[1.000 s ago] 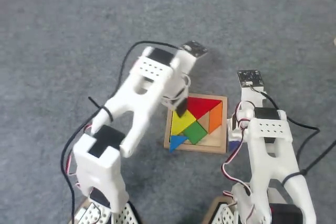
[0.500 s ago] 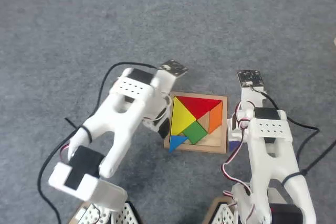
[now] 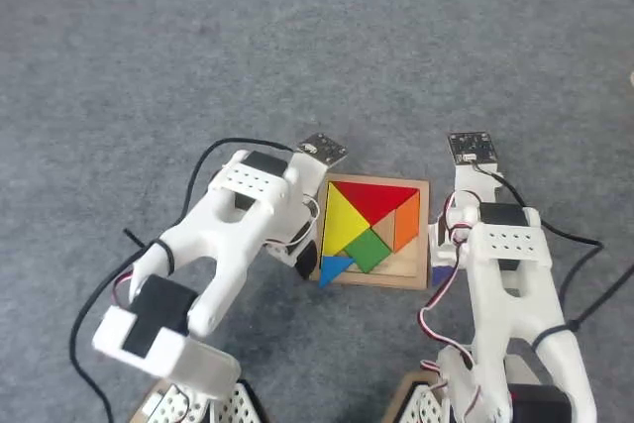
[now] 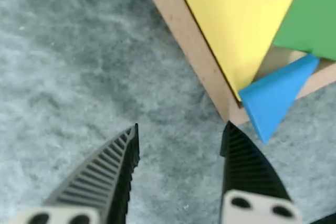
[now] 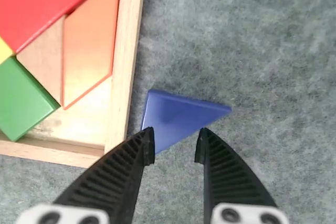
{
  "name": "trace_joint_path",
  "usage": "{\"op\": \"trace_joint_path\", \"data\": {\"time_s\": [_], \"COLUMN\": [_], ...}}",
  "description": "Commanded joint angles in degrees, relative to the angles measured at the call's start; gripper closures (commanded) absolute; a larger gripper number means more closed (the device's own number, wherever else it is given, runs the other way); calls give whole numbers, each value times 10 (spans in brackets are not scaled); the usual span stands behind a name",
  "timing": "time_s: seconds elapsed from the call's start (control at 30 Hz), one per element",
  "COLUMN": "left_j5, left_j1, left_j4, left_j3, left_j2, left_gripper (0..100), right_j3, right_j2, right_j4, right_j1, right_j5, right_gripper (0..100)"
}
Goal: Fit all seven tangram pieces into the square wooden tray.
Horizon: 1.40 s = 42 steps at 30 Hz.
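Change vs. earlier: a sec ago the left arm (image 3: 238, 235) reached over the tray's far-left corner w/ its fingers above the yellow piece. Half a sec ago it had pulled off to the tray's left side, and since then it had eased back a bit more toward its base. Right arm (image 3: 505, 274) hadn't moved. Pieces in the tray lay the same throughout.

Left gripper (image 4: 181, 128) hung over the grey carpet (image 3: 149, 76) just off the tray's near-left corner, jaws wide apart, nothing in them.

Right gripper (image 5: 175, 132) sat just outside the tray's right rim, jaws partly apart, either side of one corner of the dark-blue triangle (image 5: 178, 116). Contact couldn't be told.

Tray (image 3: 424, 235), square, pale wood, lay on the carpet btwn the two arms. Inside:
- red triangle (image 3: 376, 200) along the far edge
- yellow triangle (image 3: 342, 225) on the left
- green square (image 3: 369, 248) near the middle
- orange parallelogram (image 3: 406, 223) at right

Light-blue triangle (image 4: 275, 98) wasn't seated: it lay over the near-left corner of the rim, tip poking out past it. Dark-blue triangle lay flat on the carpet, touching or just beside the right rim.
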Motion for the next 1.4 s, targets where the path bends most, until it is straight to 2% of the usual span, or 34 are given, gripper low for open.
{"op": "trace_joint_path", "data": {"time_s": [0.0,0.37,0.6,0.73,0.87,1.0,1.2,1.37], "left_j5": [3,3,3,2,3,5,-20,-28], "left_j1": [4,4,11,16,48,41,31,76], "left_j4": [-5,40,82,85,52,48,44,33], "left_j3": [-39,-152,-172,-114,-9,30,40,42], "left_j2": [17,61,55,34,-60,-119,-74,-35], "left_gripper": [761,761,761,761,761,760,760,760], "right_j3": [-3,-3,-3,-3,-3,-3,-3,-3], "right_j2": [-20,-20,-20,-20,-20,-20,-20,-20], "right_j4": [4,4,4,4,4,4,4,4], "right_j1": [-4,-3,-4,-1,-1,-5,-5,-5], "right_j5": [-2,-2,-2,-2,-2,-2,-2,-2], "right_gripper": [865,865,865,864,864,864,864,864]}}
